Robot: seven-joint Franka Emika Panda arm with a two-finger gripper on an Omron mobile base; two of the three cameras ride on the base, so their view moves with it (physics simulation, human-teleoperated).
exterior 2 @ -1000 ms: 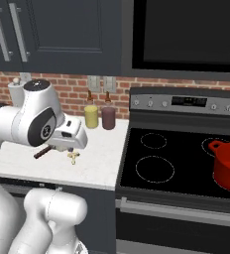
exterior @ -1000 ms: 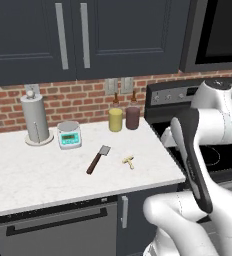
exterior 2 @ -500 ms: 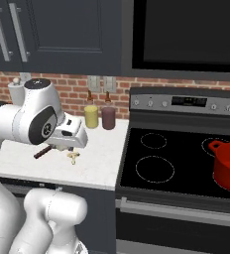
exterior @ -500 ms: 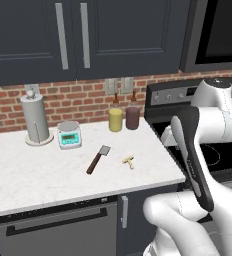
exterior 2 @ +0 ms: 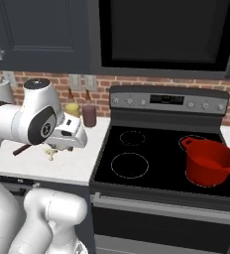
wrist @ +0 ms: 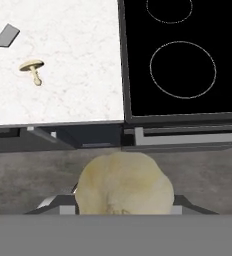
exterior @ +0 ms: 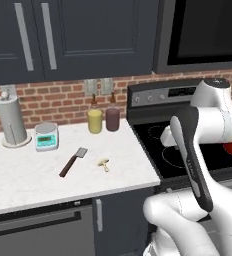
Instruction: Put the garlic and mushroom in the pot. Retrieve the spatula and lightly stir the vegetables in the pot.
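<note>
In the hand view my gripper (wrist: 123, 208) is shut on the garlic (wrist: 123, 184), a pale beige bulb held above the floor in front of the cabinets. The mushroom (wrist: 32, 68) lies on the white counter near the stove's left edge; it is the small tan piece (exterior: 104, 163) in the left base view. The spatula (exterior: 73, 161) lies left of it, blade toward the wall, and its grey blade (wrist: 6, 35) is at the hand view's edge. The red pot (exterior 2: 208, 161) stands on the stove's front right burner. My hand (exterior 2: 69, 135) hovers over the counter's front edge.
A yellow canister (exterior: 94, 120) and a maroon canister (exterior: 112, 119) stand by the brick wall. A small scale (exterior: 46, 136) and a paper towel holder (exterior: 11, 121) are farther left. The black stovetop (exterior 2: 137, 163) has free burners left of the pot.
</note>
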